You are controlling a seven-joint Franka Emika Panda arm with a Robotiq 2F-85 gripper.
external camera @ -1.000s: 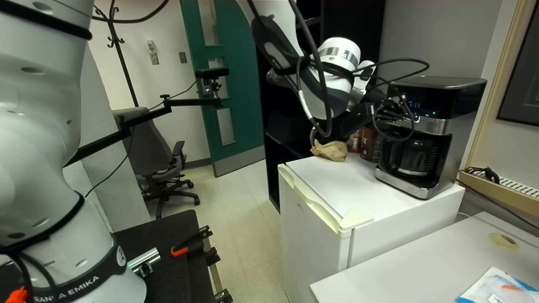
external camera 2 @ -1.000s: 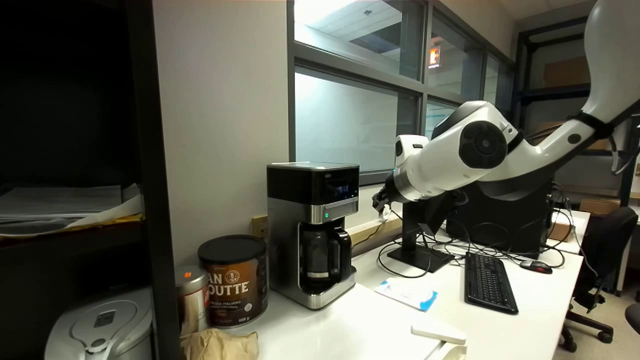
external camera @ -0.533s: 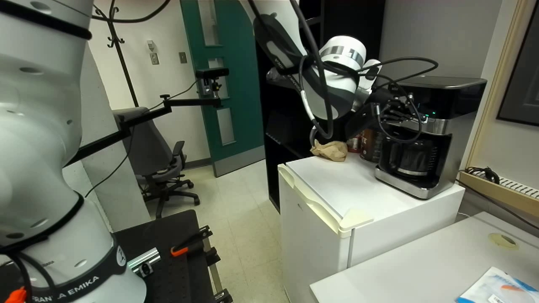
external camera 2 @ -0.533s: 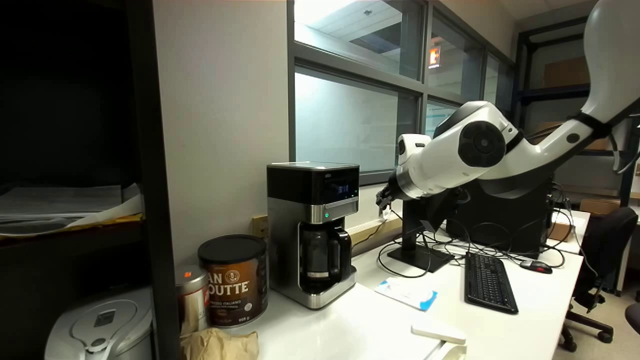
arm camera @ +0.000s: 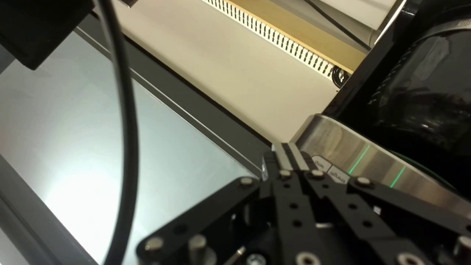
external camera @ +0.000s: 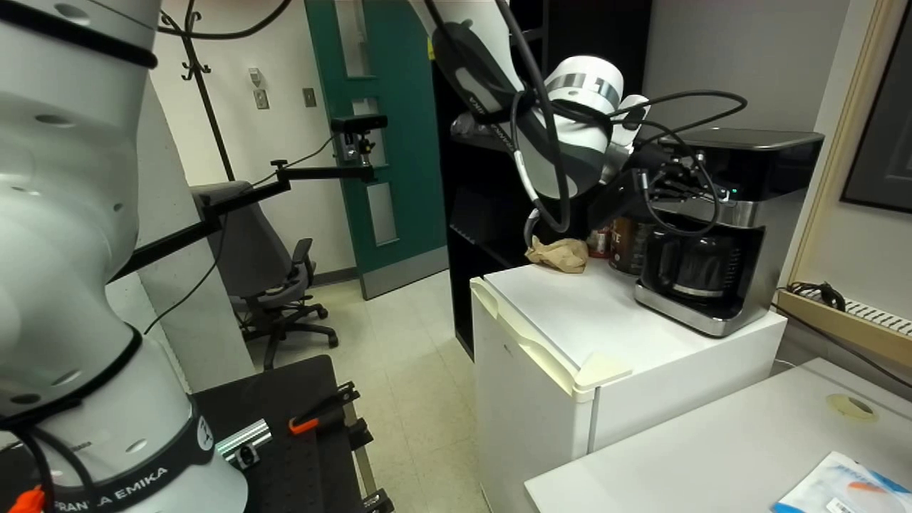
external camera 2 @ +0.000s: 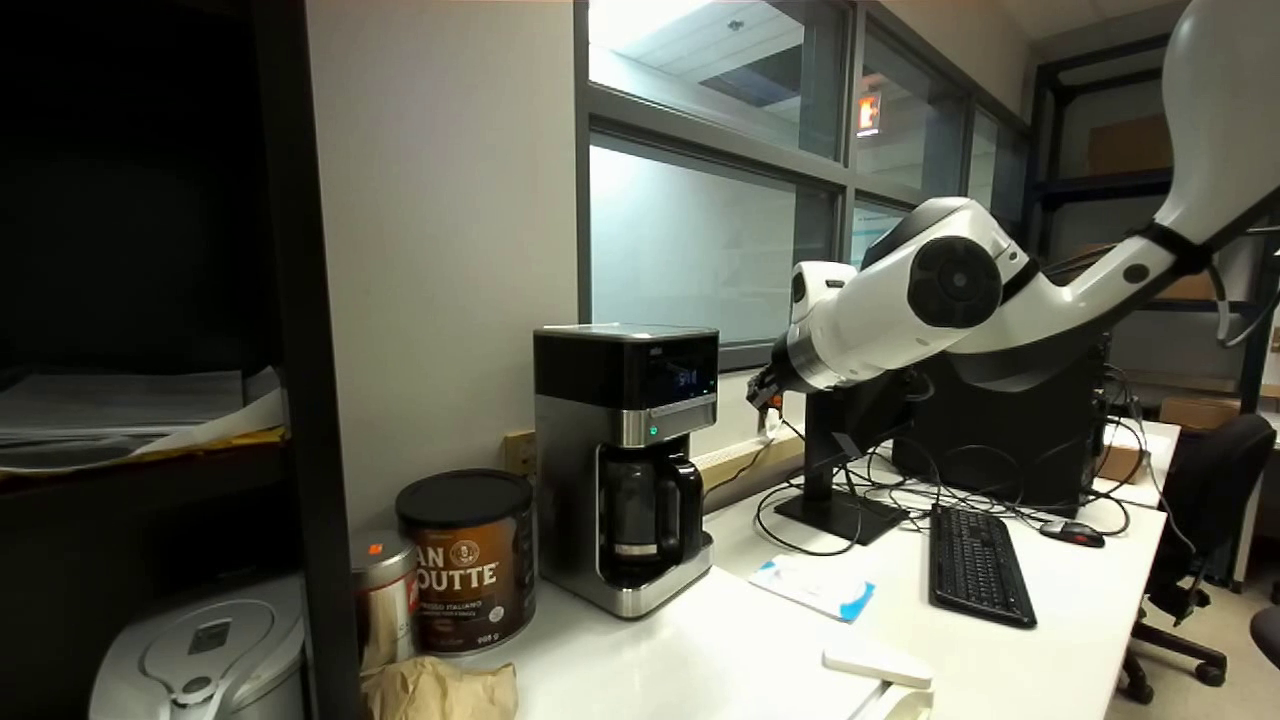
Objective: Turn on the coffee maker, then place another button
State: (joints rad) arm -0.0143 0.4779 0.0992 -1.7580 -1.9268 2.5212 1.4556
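Observation:
The coffee maker [external camera: 782, 235] is boxy and black with a silver-grey band, and a dark glass carafe [external camera 2: 630, 510] sits in it. Its display [external camera 2: 687, 378] and a green light [external camera 2: 653, 430] are lit. My gripper [external camera: 722, 194] is shut and empty in front of its upper panel. In an exterior view the gripper [external camera 2: 762, 392] shows right of the machine with a visible gap. In the wrist view the shut fingertips [arm camera: 290, 156] are beside the temp button [arm camera: 321, 163] and strength button [arm camera: 337, 174]. Contact cannot be told; the fingers hide part of the panel.
The coffee maker stands on a white mini fridge [external camera: 541, 306]. A brown coffee can [external camera 2: 465, 565] and a crumpled paper bag [external camera 2: 440, 690] are beside it. A white desk [external camera: 684, 456] adjoins, with a keyboard [external camera 2: 980, 565]. A dark shelf [external camera 2: 290, 350] stands at the side.
My gripper has moved slightly right across the coffee maker's panel in an exterior view and now covers more of its lights. The arm has risen slightly. The coffee maker has not moved.

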